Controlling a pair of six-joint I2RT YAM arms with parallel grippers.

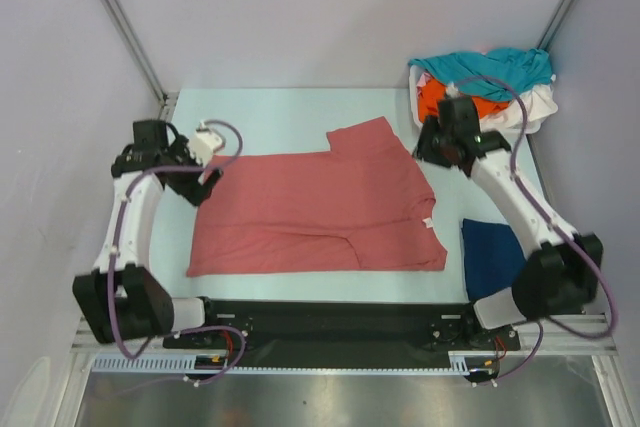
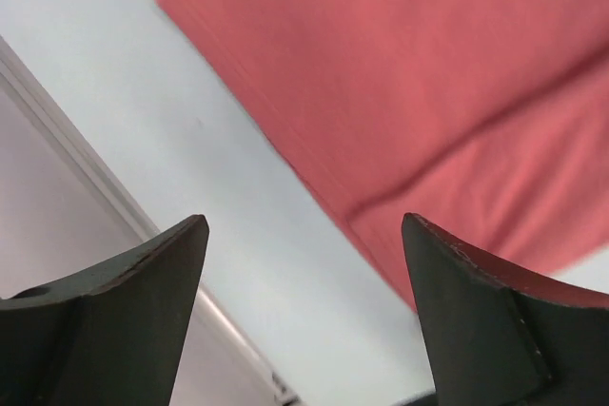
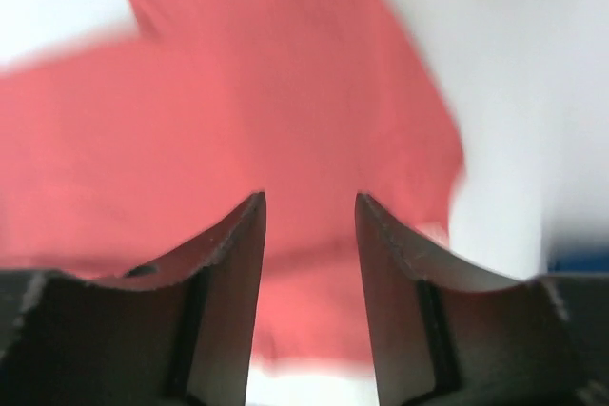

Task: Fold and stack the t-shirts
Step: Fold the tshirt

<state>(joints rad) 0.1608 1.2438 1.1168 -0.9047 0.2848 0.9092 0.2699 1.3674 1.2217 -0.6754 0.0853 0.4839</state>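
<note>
A dusty salmon-red t-shirt (image 1: 320,212) lies flat in the middle of the table, folded lengthwise, one sleeve sticking out at the far side. It shows in the left wrist view (image 2: 428,92) and the right wrist view (image 3: 266,111). My left gripper (image 1: 207,182) is open and empty above the table just off the shirt's far-left corner. My right gripper (image 1: 428,147) is partly closed and empty above the shirt's far-right part. A folded navy blue t-shirt (image 1: 490,257) lies at the near right. Teal (image 1: 490,67), orange (image 1: 440,97) and white (image 1: 530,107) t-shirts are piled at the far right corner.
The pile at the far right corner sits close behind my right wrist. A metal frame rail (image 2: 86,178) runs along the table's left edge near my left gripper. Grey walls enclose the table at the back and sides.
</note>
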